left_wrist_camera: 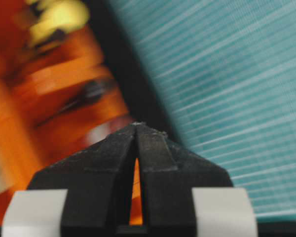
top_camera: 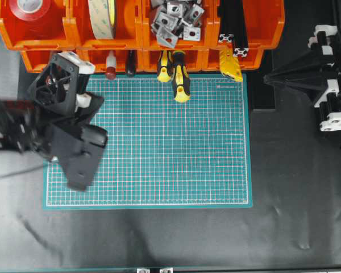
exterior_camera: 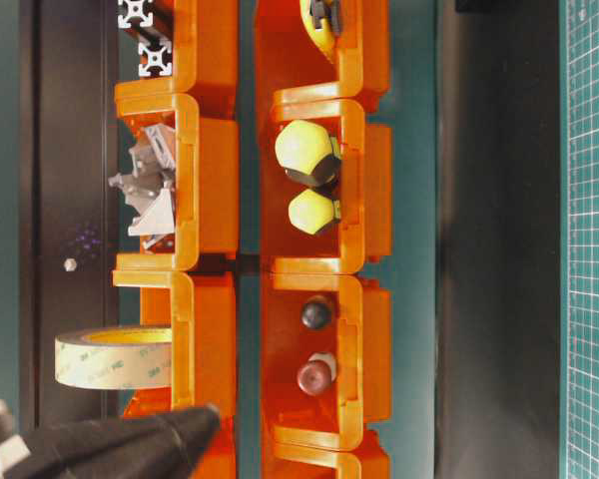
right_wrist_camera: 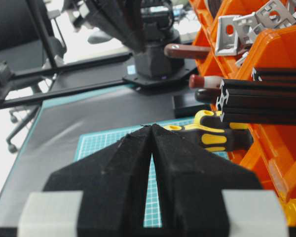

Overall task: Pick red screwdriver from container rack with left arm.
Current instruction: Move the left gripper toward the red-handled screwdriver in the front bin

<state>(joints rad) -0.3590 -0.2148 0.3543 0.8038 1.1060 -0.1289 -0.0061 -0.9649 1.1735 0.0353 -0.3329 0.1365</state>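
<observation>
Because the tools are stored handle-out in the front row of the container rack [top_camera: 45, 60], the overhead view shows the red screwdriver [top_camera: 110, 66] poking its dark red cap toward the green cutting mat [top_camera: 159, 148], just beside a black-handled tool [top_camera: 130, 63]. My left gripper [top_camera: 74, 60] sits at the rack's front edge, just left of that screwdriver and not touching it. My right gripper [top_camera: 273, 78] is parked well apart at the mat's far side. I count two yellow-and-black screwdrivers [top_camera: 175, 73], one yellow clamp-like tool [top_camera: 230, 62], one red tape roll [top_camera: 29, 5], one tan tape roll [top_camera: 102, 17], and a heap of grey metal brackets [top_camera: 173, 20] (too jumbled to count).

From table level (the picture is turned sideways), the red screwdriver's cap [exterior_camera: 315, 375] faces me from its bin, the black cap next to it, two yellow caps in the neighbouring bin. My left gripper's dark tip [exterior_camera: 180, 434] lies near the rack's bottom corner.

My left wrist view is motion-blurred: my fingers are pressed together with only a sliver of gap, holding nothing, so they must spread before I grasp. Orange bins smear at left; the screwdriver cannot be made out for certain.

My right wrist view shows my right fingers likewise closed and empty, resting idle since this job belongs to the other arm. The red screwdriver's handle [right_wrist_camera: 203, 81] juts from the rack.
</observation>
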